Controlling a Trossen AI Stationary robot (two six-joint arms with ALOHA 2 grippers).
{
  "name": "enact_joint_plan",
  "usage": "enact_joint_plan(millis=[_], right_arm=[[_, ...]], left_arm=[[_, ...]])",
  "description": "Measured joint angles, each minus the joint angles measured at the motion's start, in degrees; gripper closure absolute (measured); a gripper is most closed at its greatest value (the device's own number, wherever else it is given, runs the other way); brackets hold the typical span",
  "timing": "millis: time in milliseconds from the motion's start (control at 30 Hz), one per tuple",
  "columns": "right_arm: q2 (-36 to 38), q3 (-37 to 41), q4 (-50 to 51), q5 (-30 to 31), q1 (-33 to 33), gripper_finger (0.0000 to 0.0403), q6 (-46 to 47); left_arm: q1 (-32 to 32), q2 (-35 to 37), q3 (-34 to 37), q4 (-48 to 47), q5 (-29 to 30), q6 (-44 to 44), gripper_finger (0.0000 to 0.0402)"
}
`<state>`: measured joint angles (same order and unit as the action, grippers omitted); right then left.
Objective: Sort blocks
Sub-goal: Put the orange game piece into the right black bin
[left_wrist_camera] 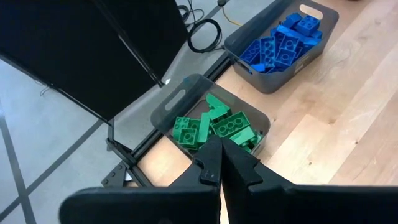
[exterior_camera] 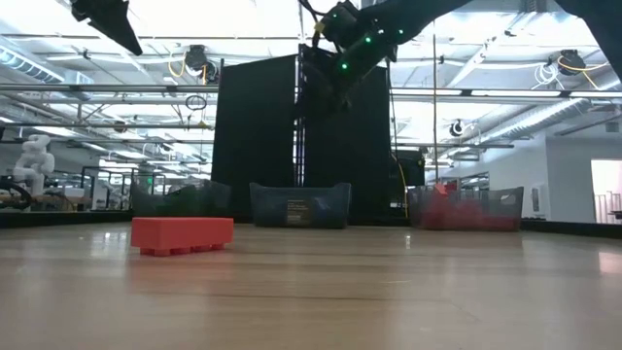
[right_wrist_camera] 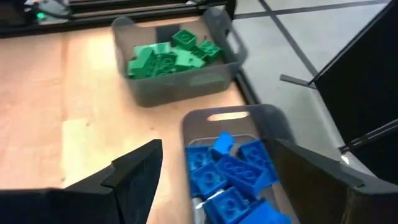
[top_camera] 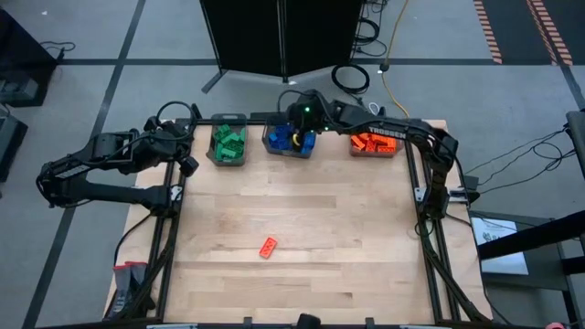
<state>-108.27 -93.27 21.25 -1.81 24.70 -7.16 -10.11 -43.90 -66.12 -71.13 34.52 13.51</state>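
Lone orange-red block fills the low view's left foreground on bare table; the wrist views show the empty, spread right gripper above the blue bin, and the left gripper pinched closed.

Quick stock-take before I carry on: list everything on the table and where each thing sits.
Green blocks: many, green, in the left bin at the far edge.
Blue blocks: many, blue, in the middle bin.
Orange-red blocks: many, orange-red, in the right bin.
Loose block: one, orange-red, alone on the table, nearer the front.
Left gripper: jaws shut, beside the green bin.
Right gripper: jaws open, empty, above the blue bin.
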Motion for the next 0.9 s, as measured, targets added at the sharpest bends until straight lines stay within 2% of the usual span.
enact_joint_plan(millis=[567, 900], right_arm=[[0.0, 0.0, 1.3, 0.0, -9.7, 0.0106, -1.0], [0.0, 0.0, 1.3, 0.0, -16.9, 0.0106, 1.6]], left_arm=[[0.0, 0.0, 0.0, 0.0, 0.0, 1.3, 0.0402], [0.0, 0.0, 0.0, 0.1, -0.1, 1.3, 0.0402]])
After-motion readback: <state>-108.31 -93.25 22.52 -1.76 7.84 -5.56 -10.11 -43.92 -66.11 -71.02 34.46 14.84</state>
